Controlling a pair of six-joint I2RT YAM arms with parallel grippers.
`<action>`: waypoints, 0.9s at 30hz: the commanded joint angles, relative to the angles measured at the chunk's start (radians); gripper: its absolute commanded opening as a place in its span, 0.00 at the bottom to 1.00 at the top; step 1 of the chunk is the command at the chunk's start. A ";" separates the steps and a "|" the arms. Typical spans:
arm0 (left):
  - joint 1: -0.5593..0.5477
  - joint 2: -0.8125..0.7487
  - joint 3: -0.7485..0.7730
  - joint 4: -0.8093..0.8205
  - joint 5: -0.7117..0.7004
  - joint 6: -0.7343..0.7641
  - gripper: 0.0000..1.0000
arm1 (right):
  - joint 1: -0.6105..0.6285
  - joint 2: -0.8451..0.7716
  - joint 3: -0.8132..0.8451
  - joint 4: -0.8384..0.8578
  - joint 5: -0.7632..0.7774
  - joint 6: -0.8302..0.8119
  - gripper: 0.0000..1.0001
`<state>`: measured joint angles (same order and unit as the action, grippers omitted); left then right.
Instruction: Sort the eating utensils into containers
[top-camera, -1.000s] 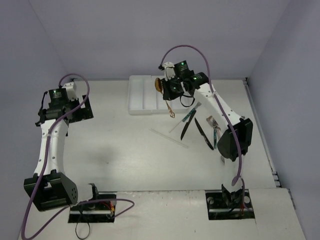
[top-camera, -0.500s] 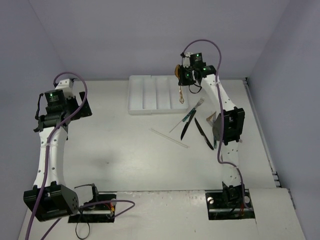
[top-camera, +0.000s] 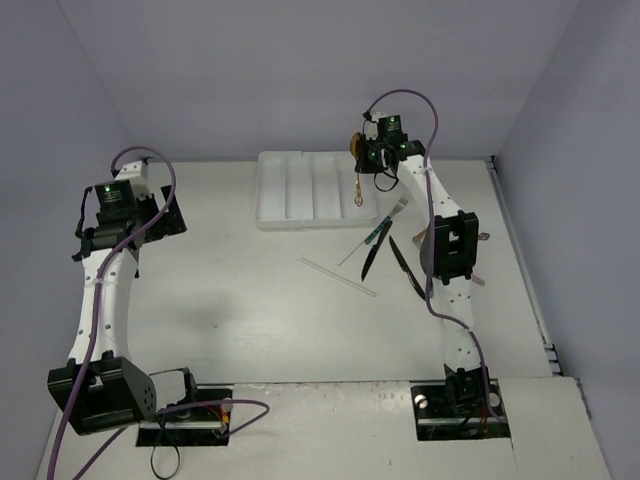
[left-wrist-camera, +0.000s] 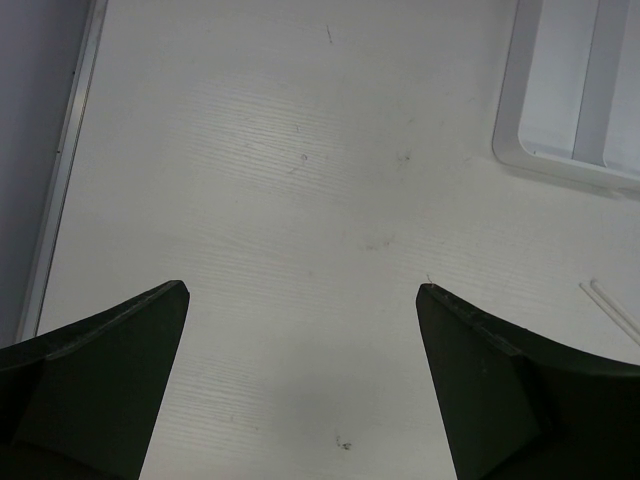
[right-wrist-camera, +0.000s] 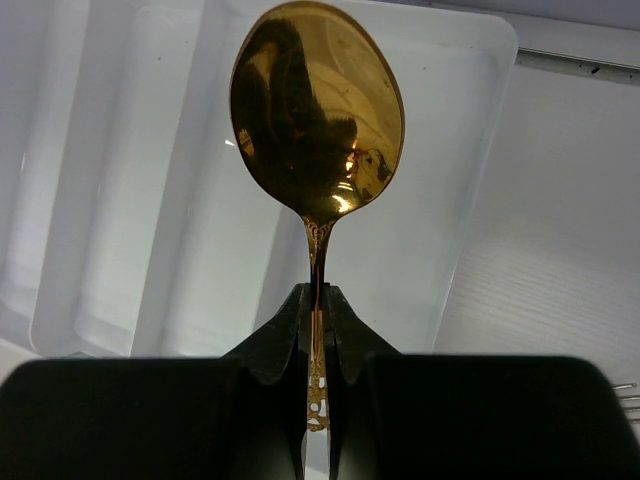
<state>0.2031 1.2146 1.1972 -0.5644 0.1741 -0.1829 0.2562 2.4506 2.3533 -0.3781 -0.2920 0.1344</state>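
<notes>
My right gripper is shut on the handle of the gold spoon and holds it above the rightmost compartment of the white tray. In the right wrist view the spoon's bowl points away from the gripper, over the tray. On the table right of the tray lie a silver fork, a teal-handled piece and two black knives. My left gripper is open and empty at the far left; it also shows in the left wrist view, over bare table.
A thin clear stick lies on the table in front of the tray; its end shows in the left wrist view. The tray's corner is at the upper right there. Fork tines show at the right edge of the right wrist view.
My right gripper has carried the gold spoon back and to the right, from the tray's front edge to over its rightmost compartment. The left arm has shifted slightly.
</notes>
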 joint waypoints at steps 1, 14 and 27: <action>0.004 -0.004 0.007 0.067 0.000 -0.009 0.97 | -0.008 0.010 0.050 0.101 0.008 0.030 0.00; 0.004 -0.006 0.005 0.066 0.005 -0.002 0.97 | -0.009 -0.016 0.008 0.114 -0.026 0.043 0.74; 0.003 -0.003 0.005 0.066 0.080 0.023 0.97 | 0.264 -0.506 -0.607 0.061 -0.013 -0.332 0.31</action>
<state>0.2031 1.2266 1.1812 -0.5584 0.1992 -0.1781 0.3556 2.1279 1.8853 -0.3151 -0.3260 -0.0137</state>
